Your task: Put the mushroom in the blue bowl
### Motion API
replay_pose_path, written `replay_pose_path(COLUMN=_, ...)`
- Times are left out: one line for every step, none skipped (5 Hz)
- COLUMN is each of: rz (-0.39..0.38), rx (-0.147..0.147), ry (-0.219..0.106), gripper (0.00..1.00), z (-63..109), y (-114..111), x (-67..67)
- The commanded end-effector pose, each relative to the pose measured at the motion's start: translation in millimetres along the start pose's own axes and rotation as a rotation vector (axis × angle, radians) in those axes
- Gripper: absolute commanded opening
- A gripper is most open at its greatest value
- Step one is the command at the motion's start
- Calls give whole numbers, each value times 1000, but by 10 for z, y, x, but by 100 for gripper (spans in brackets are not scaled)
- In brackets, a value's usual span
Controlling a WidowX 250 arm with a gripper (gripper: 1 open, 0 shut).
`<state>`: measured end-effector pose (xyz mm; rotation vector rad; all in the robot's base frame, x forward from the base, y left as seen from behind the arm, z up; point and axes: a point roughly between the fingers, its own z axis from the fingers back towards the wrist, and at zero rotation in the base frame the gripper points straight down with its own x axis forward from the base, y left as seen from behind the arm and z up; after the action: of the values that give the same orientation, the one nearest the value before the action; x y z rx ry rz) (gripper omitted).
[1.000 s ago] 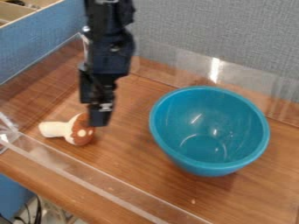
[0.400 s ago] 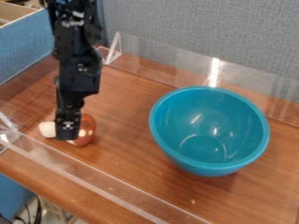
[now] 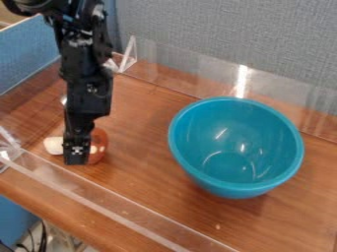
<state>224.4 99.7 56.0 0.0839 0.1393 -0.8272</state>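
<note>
The mushroom lies on its side on the wooden table near the front left, its reddish-brown cap toward the right and its cream stem poking out to the left. My gripper points straight down right over it, fingers open and straddling the mushroom, low against the table. The black fingers hide most of the mushroom's middle. The blue bowl stands upright and empty to the right, well apart from the gripper.
A clear acrylic wall runs along the table's front and left edges, with another clear panel at the back. A blue box side stands at the left rear. Bare wood lies between mushroom and bowl.
The arm has shifted a little to the left and come down, from beside the mushroom's cap to directly over it. The fingers stay open. Mushroom and bowl have not moved.
</note>
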Motion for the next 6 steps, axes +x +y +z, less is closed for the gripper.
replay_pose_path(rz=19, rx=20, ry=-10, gripper=100, z=4, y=53, x=-31)
replay_pose_path(rz=22, rx=16, ry=-11, gripper=100, z=-45, y=61, x=-37)
replay_pose_path(rz=26, rx=12, ry=-11, gripper=100, z=-92, y=69, x=-42)
replay_pose_path(rz=31, rx=7, ry=-10, gripper=100, z=-140, y=77, x=-47)
replay_pose_path(rz=37, rx=2, ry=-9, gripper=0, z=-178, y=84, x=-52)
replay_pose_path(rz=42, rx=-2, ry=-8, gripper=0, z=-215, y=86, x=-58)
